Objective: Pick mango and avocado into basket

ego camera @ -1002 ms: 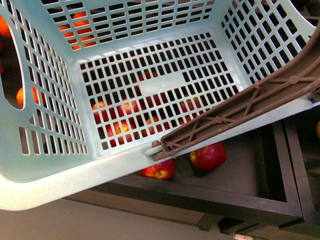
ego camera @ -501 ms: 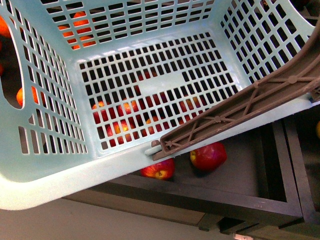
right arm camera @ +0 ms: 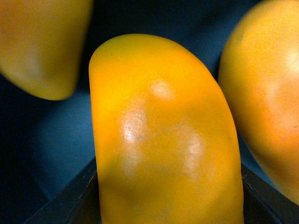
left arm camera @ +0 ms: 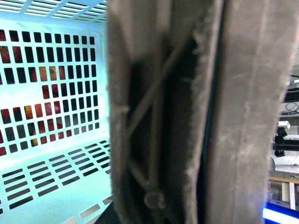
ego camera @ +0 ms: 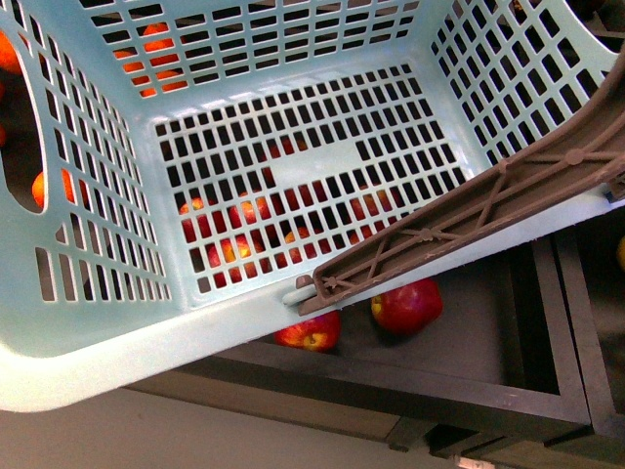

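The light teal basket (ego camera: 107, 342) fills the front view, tilted and held up, with nothing inside it. Its brown handle (ego camera: 469, 220) runs across its right rim. In the left wrist view the handle (left arm camera: 187, 112) fills the middle, very close, and my left gripper is shut on it; the basket wall (left arm camera: 51, 177) shows beside it. In the right wrist view my right gripper (right arm camera: 166, 205) is shut on the orange-yellow mango (right arm camera: 159, 135), with its dark fingers (right arm camera: 81, 196) on both sides. The avocado is out of view. Neither gripper shows in the front view.
Two more mangoes (right arm camera: 42, 42) (right arm camera: 266, 98) lie either side of the held one on a dark blue surface. Below the basket, red apples (ego camera: 406, 305) lie in a dark crate (ego camera: 508, 391); oranges (ego camera: 44, 186) show through the basket's left wall.
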